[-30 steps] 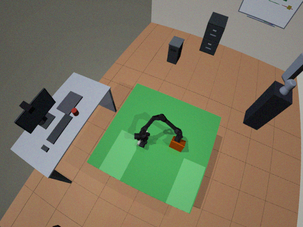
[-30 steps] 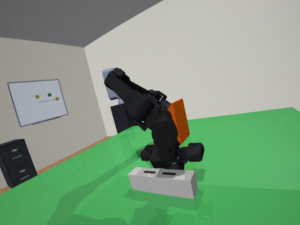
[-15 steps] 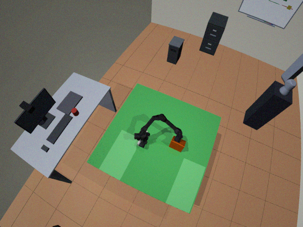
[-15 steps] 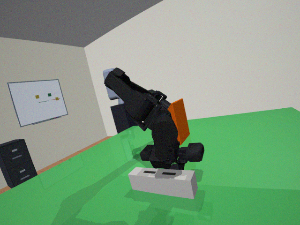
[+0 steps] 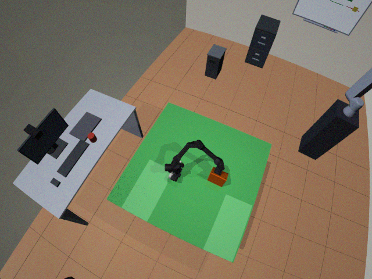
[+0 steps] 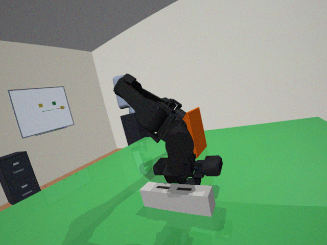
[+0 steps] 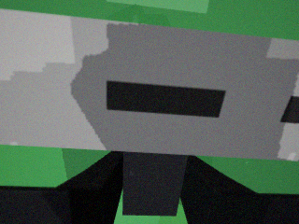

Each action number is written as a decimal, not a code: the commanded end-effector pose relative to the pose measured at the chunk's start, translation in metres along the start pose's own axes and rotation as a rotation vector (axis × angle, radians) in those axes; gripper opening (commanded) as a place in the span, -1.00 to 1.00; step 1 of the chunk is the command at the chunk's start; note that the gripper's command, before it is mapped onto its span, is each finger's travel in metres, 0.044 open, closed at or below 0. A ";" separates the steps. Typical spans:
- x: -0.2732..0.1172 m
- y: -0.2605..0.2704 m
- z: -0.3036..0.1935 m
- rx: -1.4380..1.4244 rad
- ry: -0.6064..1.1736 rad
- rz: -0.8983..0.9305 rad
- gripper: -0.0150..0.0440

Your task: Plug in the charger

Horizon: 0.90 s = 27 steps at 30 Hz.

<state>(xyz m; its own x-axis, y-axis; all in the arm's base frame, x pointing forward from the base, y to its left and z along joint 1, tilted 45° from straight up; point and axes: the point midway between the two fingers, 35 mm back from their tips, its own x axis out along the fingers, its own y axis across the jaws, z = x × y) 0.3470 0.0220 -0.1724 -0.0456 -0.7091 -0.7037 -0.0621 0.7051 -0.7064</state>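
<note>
The power strip (image 6: 177, 202) (image 7: 37, 107) is a pale block on the green mat, with two dark slots in its top. In the wrist view one slot (image 7: 165, 99) is near the middle and the other (image 7: 291, 109) is cut by the right edge. My gripper (image 7: 150, 150) is shut on the charger (image 7: 150, 196), a dark block between the fingers at the bottom of the wrist view, beside the strip's lower edge and below the middle slot. In the exterior view the gripper is just behind and over the strip; the charger cannot be told apart there. The prongs are hidden.
An orange block (image 5: 217, 177) (image 6: 196, 131) stands at the arm's base on the green mat (image 5: 186, 207) (image 6: 263, 179). A desk (image 5: 115, 117) with a monitor, keyboard and red cup stands off the mat at the left of the top view. Dark cabinets stand farther off.
</note>
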 end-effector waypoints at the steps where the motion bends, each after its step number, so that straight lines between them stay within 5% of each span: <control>1: -0.004 0.000 0.007 0.015 -0.021 0.004 -0.49; 27: -0.001 0.000 0.008 0.015 -0.021 0.004 -0.49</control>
<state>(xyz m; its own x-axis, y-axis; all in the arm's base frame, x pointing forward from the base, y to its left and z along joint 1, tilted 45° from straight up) 0.3469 0.0219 -0.1727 -0.0481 -0.7072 -0.7054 -0.0623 0.7069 -0.7045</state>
